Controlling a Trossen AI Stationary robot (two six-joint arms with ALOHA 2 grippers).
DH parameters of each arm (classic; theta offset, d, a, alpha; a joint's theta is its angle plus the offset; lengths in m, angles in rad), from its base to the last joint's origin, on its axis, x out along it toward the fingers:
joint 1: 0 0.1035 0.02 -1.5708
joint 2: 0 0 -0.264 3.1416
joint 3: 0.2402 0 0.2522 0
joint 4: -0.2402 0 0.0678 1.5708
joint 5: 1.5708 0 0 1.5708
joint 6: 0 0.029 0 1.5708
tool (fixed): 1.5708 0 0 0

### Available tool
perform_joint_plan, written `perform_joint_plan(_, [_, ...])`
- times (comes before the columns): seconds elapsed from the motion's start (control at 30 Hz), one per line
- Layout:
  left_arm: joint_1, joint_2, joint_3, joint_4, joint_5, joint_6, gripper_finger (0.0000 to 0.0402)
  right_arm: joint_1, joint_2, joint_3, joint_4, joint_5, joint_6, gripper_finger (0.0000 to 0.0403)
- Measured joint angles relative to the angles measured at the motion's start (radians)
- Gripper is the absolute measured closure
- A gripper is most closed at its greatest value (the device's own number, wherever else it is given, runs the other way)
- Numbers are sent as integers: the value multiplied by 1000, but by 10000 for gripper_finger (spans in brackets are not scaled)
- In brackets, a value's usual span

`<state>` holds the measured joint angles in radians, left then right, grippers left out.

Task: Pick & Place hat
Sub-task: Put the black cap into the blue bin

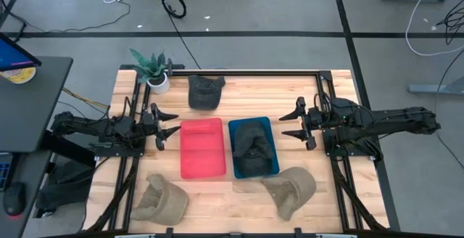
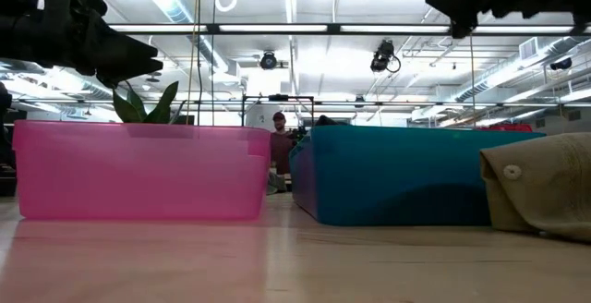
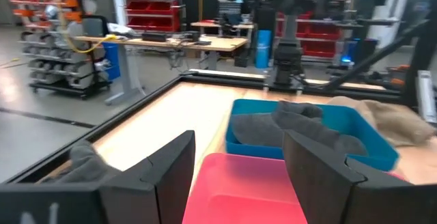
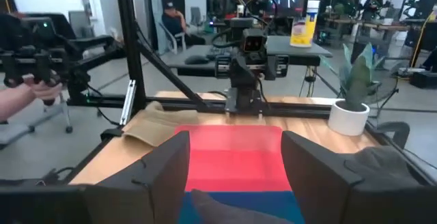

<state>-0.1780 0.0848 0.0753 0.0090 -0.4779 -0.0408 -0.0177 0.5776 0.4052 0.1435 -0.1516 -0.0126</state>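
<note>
Several hats are on the wooden table. A dark hat (image 1: 252, 145) lies inside the blue bin (image 1: 273, 145). Beside it stands the red bin (image 1: 201, 148). A dark grey hat (image 1: 204, 91) rests flat at the far side. Two tan hats lie at the near side, one on the left (image 1: 161, 199) and one on the right (image 1: 290, 189). My left gripper (image 1: 174, 122) hovers open, level, left of the red bin. My right gripper (image 1: 284, 123) hovers open, level, right of the blue bin. Neither has anything between its fingers.
A potted plant (image 1: 154, 70) stands at the far left corner. A black frame rail (image 1: 254, 72) runs round the table's edges. Bare wood lies between the far hat and the bins. A person's hand (image 4: 27, 94) shows in the room beyond the table.
</note>
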Motion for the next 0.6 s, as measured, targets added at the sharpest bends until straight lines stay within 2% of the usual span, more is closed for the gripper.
perform_joint_plan(0.27, [0, 0, 0, 0, -50, 2, 177, -1, -88, -141, 154, 1, 31, 167])
perform_joint_plan(0.6, [0, 0, 0, 41, -107, 53, 177, 0, -113, -162, 153, 1, 24, 167])
